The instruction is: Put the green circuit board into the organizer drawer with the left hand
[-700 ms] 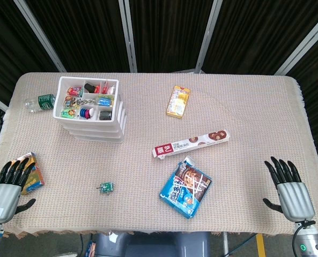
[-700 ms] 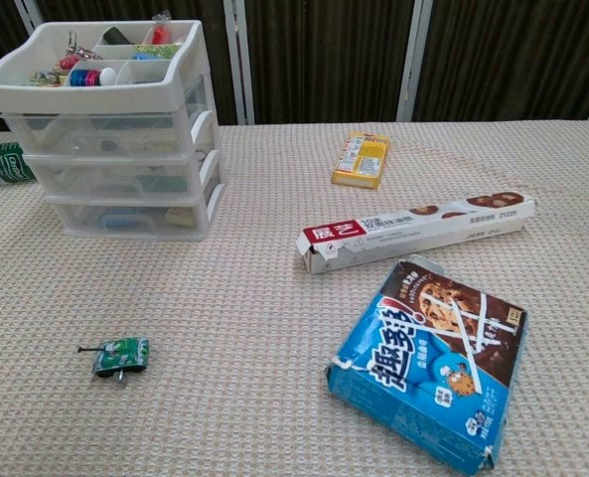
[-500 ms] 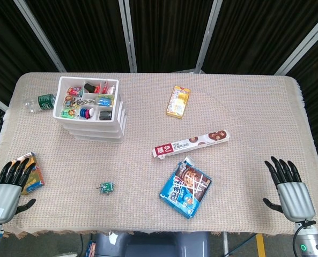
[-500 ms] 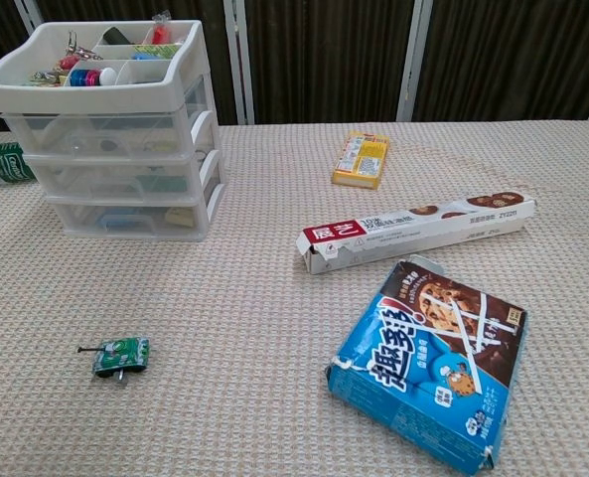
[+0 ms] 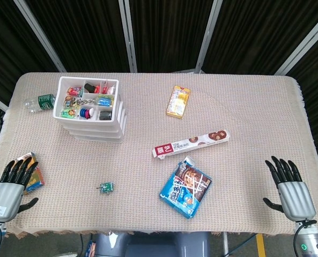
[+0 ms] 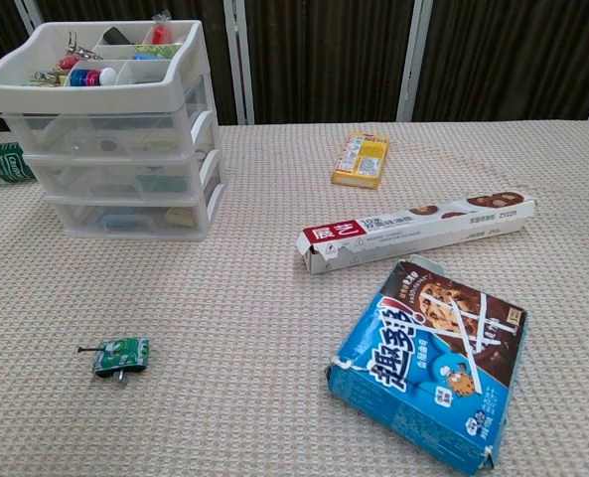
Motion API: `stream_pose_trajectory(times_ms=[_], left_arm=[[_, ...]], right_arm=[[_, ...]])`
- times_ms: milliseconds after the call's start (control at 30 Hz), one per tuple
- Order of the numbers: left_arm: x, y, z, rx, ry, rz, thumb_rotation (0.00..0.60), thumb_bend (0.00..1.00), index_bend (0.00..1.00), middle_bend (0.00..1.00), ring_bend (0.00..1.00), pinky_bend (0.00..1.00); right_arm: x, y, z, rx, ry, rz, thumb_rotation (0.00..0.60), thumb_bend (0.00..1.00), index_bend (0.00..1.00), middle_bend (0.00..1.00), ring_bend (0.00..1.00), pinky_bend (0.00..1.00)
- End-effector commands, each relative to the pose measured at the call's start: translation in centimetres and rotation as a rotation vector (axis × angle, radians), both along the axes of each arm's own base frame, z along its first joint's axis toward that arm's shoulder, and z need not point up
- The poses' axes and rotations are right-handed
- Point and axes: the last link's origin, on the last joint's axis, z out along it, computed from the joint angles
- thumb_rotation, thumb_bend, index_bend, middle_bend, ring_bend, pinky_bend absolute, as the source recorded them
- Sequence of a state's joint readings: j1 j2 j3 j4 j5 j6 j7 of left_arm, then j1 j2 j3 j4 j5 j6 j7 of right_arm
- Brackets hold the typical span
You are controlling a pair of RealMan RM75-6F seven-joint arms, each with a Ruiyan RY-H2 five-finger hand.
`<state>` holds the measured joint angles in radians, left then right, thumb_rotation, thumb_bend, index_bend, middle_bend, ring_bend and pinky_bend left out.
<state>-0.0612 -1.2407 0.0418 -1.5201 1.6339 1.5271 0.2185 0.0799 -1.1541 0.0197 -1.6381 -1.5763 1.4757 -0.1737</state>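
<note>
Head view, looking down on a cloth-covered table (image 5: 244, 107): the left hand (image 5: 11, 182) hovers at the near left corner, palm down, fingers spread and holding nothing. Its fingertips are over a small orange and blue box (image 5: 35, 174). The right hand (image 5: 290, 184) hovers at the near right edge, also spread flat and holding nothing. The green circuit board (image 5: 106, 187) lies alone on the cloth near the front edge, well apart from both hands, its long axis running left to right. The white organizer drawer (image 5: 91, 107) stands toward the far left, its top tray filled with small colourful items. A green bottle (image 5: 41, 101) lies just left of it.

Chest view, low across the table: neither hand shows. The green circuit board (image 6: 120, 355) lies flat at lower left, long axis left to right, with a thin pin sticking out to the left. The organizer drawer (image 6: 110, 129) stands behind it at upper left, well apart. A blue cookie bag (image 6: 433, 363), a long cookie box (image 6: 413, 234) and a yellow box (image 6: 362, 159) lie to the right.
</note>
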Motion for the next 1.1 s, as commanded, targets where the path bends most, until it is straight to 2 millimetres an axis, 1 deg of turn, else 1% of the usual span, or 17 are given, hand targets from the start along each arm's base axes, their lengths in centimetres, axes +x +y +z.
stream_pose_trajectory(times_ms=[33,67,100,167,200,233,300,400,433,467,533,633,733,867,1000,1100], left_arm=[[0.5,0.3,-0.3,0.02,-0.027,0.001,0.6,0.31,0.0,0.05,0.03,0.08],[0.6,0.5,-0.4,0.03,-0.041,0.008,0.6,0.39,0.0,0.11,0.09,0.14],[0.9,0.7,-0.5,0.049,-0.077,0.021,0.6,0.5,0.0,0.25,0.22,0.26],[1.8,1.3,-0.8,0.079,-0.172,0.037,0.6,0.66,0.0,0.5,0.44,0.42],[2.1,1.5,-1.0,0.077,-0.226,0.049,0.6,0.74,0.0,0.61,0.54,0.48],[2.4,1.7,-1.3,0.07,-0.275,0.065,0.6,0.78,0.0,0.68,0.59,0.51],[3.3,2.4,-2.1,0.03,-0.442,0.12,0.6,0.79,0.0,0.73,0.64,0.55],[4.2,3.6,-2.9,-0.012,-0.583,0.164,0.6,0.79,0.0,0.78,0.68,0.6],[4.7,4.4,-3.3,-0.034,-0.641,0.182,0.6,0.79,0.0,0.79,0.69,0.61],[5.0,5.1,-3.6,-0.053,-0.68,0.2,0.6,0.79,0.0,0.8,0.7,0.61],[5.4,5.7,-4.2,-0.082,-0.73,0.224,0.6,0.79,0.0,0.8,0.7,0.63],[6.6,7.7,-5.7,-0.172,-0.864,0.305,0.6,0.79,0.0,0.81,0.7,0.63],[7.5,9.6,-6.6,-0.213,-0.873,0.321,0.6,0.8,0.0,0.8,0.7,0.63],[8.6,11.3,-7.7,-0.23,-0.862,0.325,0.6,0.79,0.0,0.8,0.7,0.63],[9.6,12.4,-8.5,-0.237,-0.868,0.328,0.6,0.8,0.0,0.8,0.7,0.63],[10.0,12.8,-8.8,-0.245,-0.862,0.321,0.6,0.79,0.0,0.8,0.7,0.63]], right_arm=[[0.0,0.0,-0.1,0.006,0.003,0.0,0.6,0.0,0.06,0.0,0.0,0.0],[-0.1,0.0,-0.1,0.008,0.004,0.0,0.6,0.0,0.06,0.0,0.0,0.0],[-0.2,0.0,-0.1,0.009,0.005,-0.003,0.6,0.0,0.06,0.0,0.0,0.0],[-0.2,0.0,0.0,0.005,-0.001,-0.004,0.6,0.0,0.06,0.0,0.0,0.0],[-0.1,0.0,0.1,0.004,-0.005,-0.004,0.6,0.0,0.06,0.0,0.0,0.0],[-0.1,0.0,0.1,0.003,-0.009,-0.003,0.6,0.0,0.06,0.0,0.0,0.0],[0.0,0.0,0.2,0.0,-0.014,0.002,0.6,0.0,0.06,0.0,0.0,0.0],[0.1,0.0,0.3,0.0,-0.016,0.002,0.6,0.0,0.06,0.0,0.0,0.0],[0.1,0.0,0.3,0.001,-0.015,0.0,0.6,0.0,0.06,0.0,0.0,0.0],[0.0,0.0,0.3,0.0,-0.015,-0.001,0.6,0.0,0.06,0.0,0.0,0.0],[0.0,0.0,0.3,0.0,-0.016,-0.003,0.6,0.0,0.06,0.0,0.0,0.0],[0.0,-0.1,0.5,-0.002,-0.023,-0.007,0.6,0.0,0.06,0.0,0.0,0.0],[0.0,-0.1,0.6,-0.004,-0.025,-0.007,0.6,0.0,0.06,0.0,0.0,0.0],[-0.1,-0.1,0.6,-0.001,-0.028,-0.014,0.6,0.0,0.06,0.0,0.0,0.0],[-0.3,-0.2,0.4,0.006,-0.022,-0.025,0.6,0.0,0.06,0.0,0.0,0.0],[-0.4,-0.2,0.3,0.009,-0.02,-0.026,0.6,0.0,0.06,0.0,0.0,0.0]])
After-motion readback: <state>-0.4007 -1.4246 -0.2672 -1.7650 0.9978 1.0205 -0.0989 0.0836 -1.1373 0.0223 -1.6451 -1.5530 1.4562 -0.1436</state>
